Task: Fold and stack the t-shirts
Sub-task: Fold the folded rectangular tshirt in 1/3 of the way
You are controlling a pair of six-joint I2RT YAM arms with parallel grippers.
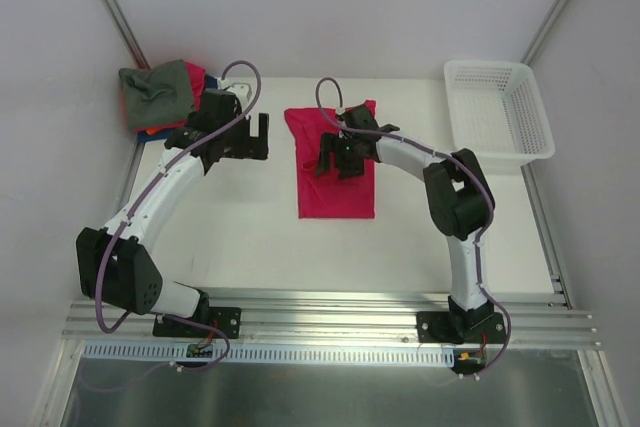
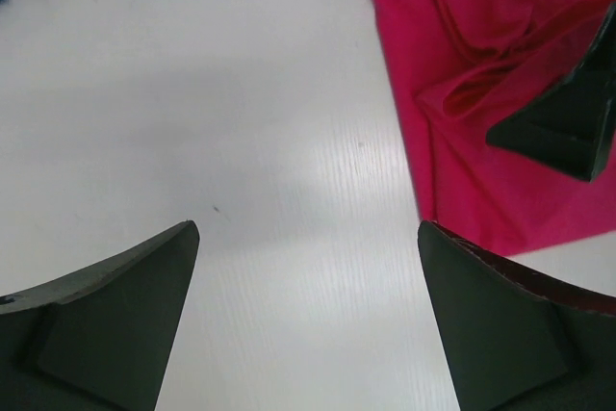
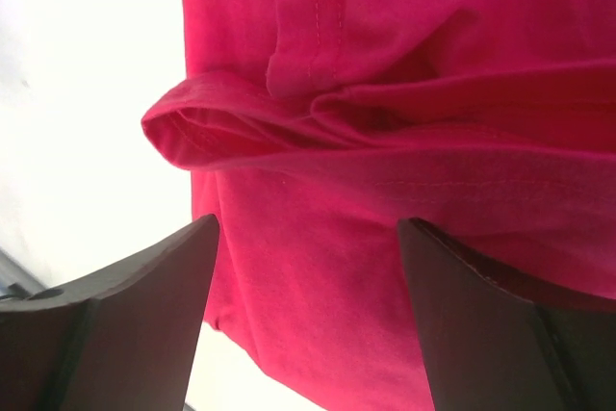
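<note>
- On the middle of the white desk (image 1: pixel 250 237), a crimson t-shirt (image 1: pixel 335 199) lies as a long, narrow rectangle. Its near half is smooth and flat, and its far half is rumpled.
- The shirt is soft, matte knit cloth. From the right wrist camera, a rolled fold (image 3: pixel 241 127) runs across it, thick and rounded at its left end, with fine stitched hem lines nearby.
- At the far left corner, a grey-green t-shirt (image 1: pixel 155 92) sits folded on top of other coloured cloth (image 1: pixel 194 75), well apart from the crimson one.
- At the far right stands a white plastic basket (image 1: pixel 500 155). It is rectangular, and its walls are an open lattice.
- The desk surface is smooth and faintly grained, with a soft sheen under the light.
- The left pincer (image 2: pixel 308 324) is spread wide, and its dark, matte fingers (image 2: pixel 106 324) are wedge-shaped. Only bare desk shows between them, and they hold nothing. It hangs just beside the left edge of the crimson t-shirt, without touching the cloth.
- The right pincer (image 3: pixel 308 320) is also spread wide and sits over the rumpled far half of the crimson t-shirt. Red cloth fills the gap between its dark fingers, but nothing is clamped. Whether the fingertips touch the cloth cannot be told.
- From the left wrist camera, one dark fingertip (image 2: pixel 568 122) of the right pincer shows against the shirt's folds.
</note>
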